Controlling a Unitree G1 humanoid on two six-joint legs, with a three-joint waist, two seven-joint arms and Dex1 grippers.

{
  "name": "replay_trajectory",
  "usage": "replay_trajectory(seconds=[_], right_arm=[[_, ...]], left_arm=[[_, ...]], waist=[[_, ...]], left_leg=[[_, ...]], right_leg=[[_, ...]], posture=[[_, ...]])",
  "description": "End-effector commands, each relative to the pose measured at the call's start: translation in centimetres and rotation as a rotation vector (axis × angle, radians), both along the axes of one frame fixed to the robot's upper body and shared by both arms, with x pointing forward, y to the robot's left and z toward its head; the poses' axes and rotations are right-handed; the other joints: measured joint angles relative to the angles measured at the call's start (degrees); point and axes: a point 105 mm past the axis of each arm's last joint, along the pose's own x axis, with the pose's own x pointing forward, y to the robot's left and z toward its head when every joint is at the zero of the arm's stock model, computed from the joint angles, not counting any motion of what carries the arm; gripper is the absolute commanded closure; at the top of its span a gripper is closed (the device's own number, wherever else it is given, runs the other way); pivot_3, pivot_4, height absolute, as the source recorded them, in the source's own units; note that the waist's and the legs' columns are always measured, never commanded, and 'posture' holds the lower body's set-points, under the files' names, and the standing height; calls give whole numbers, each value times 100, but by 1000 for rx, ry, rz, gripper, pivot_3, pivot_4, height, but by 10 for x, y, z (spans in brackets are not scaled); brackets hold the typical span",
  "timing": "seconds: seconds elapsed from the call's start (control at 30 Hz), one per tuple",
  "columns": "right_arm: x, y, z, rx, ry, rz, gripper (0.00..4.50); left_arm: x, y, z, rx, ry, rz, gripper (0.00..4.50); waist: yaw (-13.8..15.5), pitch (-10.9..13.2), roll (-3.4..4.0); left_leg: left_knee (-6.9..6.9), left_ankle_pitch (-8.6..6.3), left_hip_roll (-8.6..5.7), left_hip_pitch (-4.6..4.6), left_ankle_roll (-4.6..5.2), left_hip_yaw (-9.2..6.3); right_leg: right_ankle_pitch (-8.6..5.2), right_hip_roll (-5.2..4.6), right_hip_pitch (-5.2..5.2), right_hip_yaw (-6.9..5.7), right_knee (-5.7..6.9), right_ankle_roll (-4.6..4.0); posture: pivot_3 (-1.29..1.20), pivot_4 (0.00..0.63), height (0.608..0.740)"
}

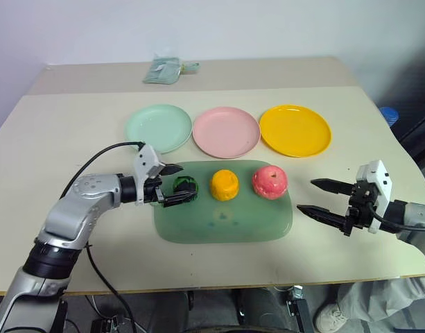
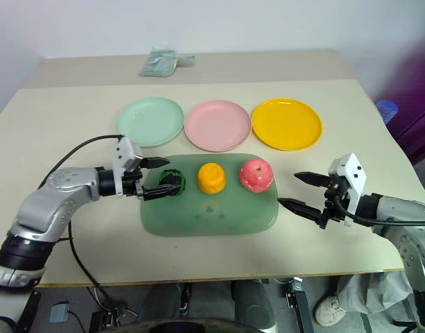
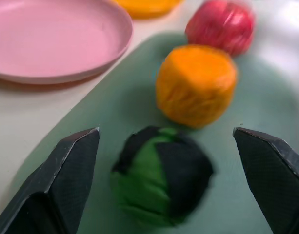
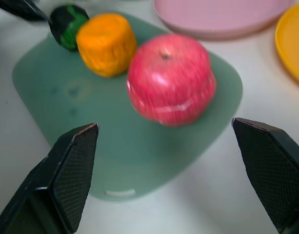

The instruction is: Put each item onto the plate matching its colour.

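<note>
Toy fruits: three in a row on the green tray, along its far half.
Table: pale, carrying the tray near its front edge; everything below is placed from the tray.
Green tray: translucent, rounded rectangle, lying flat.
Mint green plate: beyond the tray's far left corner, bare.
Pink plate: just beyond the tray's far edge, middle of the three plates, bare.
Yellow plate: beyond the tray's far right corner, bare.
Left gripper: at the tray's left end, jaws spread wide, one finger on each side of the dark green-black fruit; no contact with it can be made out, and the left wrist view shows clear gaps on both sides.
Right gripper: just off the tray's right edge, above the table, jaws spread wide and holding nothing, aimed towards the apple.
Pale green packet: far behind the tray, at the table's back.
Pink-red apple: right end of the row on the tray.
Orange fruit: middle of the row.
Dark green-black fruit: left end of the row.
</note>
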Motion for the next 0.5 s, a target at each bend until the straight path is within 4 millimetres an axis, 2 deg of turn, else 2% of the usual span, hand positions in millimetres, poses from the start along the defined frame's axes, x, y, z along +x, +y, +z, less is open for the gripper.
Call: replay_trajectory(seconds=[0.03,0.1,0.2,0.27,0.37,0.5], right_arm=[[-2,5,11,8,-57,-6,56],[-3,6,11,8,-60,-11,56],[-4,6,11,7,-67,-23,0],[-4,7,13,8,-73,-26,0],[-4,6,16,6,-83,-31,0],[0,7,23,12,-104,-24,0]], left_arm=[[4,-4,-8,55,-30,-33,0],[5,-6,-12,55,-20,-41,0],[7,-5,-14,43,-31,-22,859],[11,0,-7,3,-52,11,1738],[22,14,16,-111,-87,115,1738],[65,52,47,-211,-194,433,1738]], waist=[[20,0,0],[27,0,-1],[29,1,-1],[31,0,-1],[28,1,-1],[33,2,-4]], left_leg=[[0,0,0,-4,0,-1],[3,0,-1,-6,0,-2],[5,0,0,-7,0,-3],[6,0,0,-7,0,-4],[6,0,2,-7,0,-8],[10,0,4,-7,0,-14]], right_leg=[[0,-1,-2,0,-1,0],[0,-5,-2,0,-1,1],[0,-5,-2,-1,0,1],[0,-5,-2,-1,1,1],[0,-5,-2,-1,1,1],[1,-4,-2,-5,6,1]], posture=[[0,150,740],[0,150,740],[0,150,740],[0,150,740],[0,150,740],[0,150,740]])
